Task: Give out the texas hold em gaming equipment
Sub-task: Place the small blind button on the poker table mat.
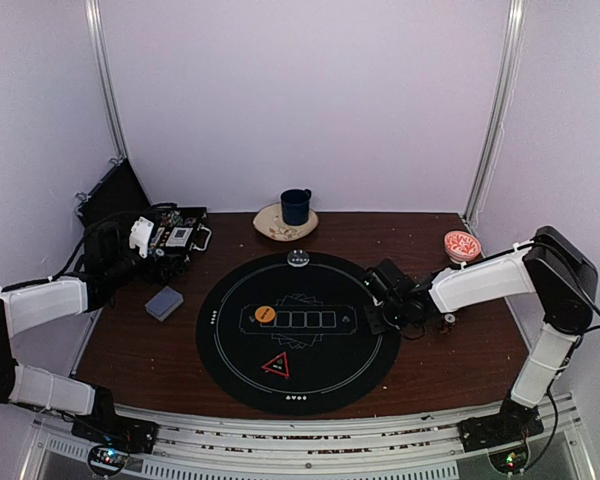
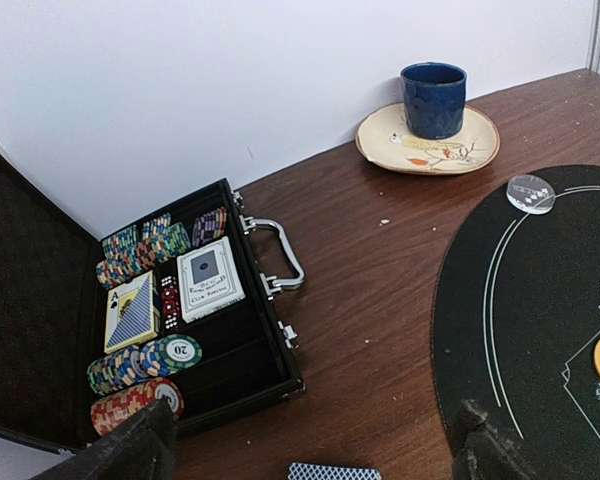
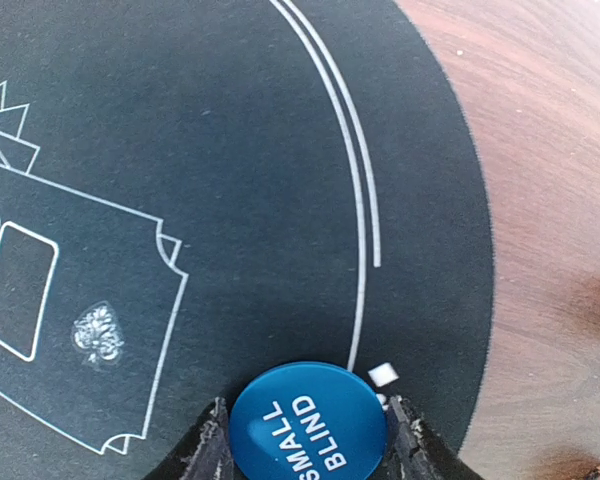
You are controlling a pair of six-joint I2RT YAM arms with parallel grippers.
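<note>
**Left.** An open black case (image 2: 270, 350) lies at the table's (image 1: 130, 345) far left corner, lid up. It holds rows of striped poker chips (image 2: 140, 365), two boxed card decks (image 2: 208, 280) and red dice (image 2: 168, 300) between the decks. The left gripper (image 2: 310, 450) hovers just beside the case on its near side. Its fingers (image 2: 130, 445) are spread wide apart with nothing between them. A loose deck of grey-blue-backed cards (image 1: 164, 302) rests on the bare wood between the case and the mat, under this gripper.

**Centre.** A round black mat (image 1: 298, 400) covers the middle of the table.
- The orange disc (image 1: 265, 313) sits at the left end of the printed row of card outlines.
- The red-edged black triangle marker (image 1: 276, 366) lies nearer the arms, just below that row.
- The pale disc (image 1: 298, 258) lies on the mat's far edge.
- Behind the mat, a dark blue mug (image 1: 296, 206) stands upright on a cream plate (image 1: 270, 228).

**Right.** The right gripper (image 3: 305, 440) reaches low over the mat's right part, close to the printed double ring. Its two fingers (image 3: 215, 440) are closed against opposite edges of the blue disc (image 3: 308, 422), which is lettered "SMALL BLIND". Whether this disc touches the mat or is lifted clear cannot be told. A red-patterned small bowl (image 1: 462, 245) stands on the wood at the far right, well apart from the mat.
</note>
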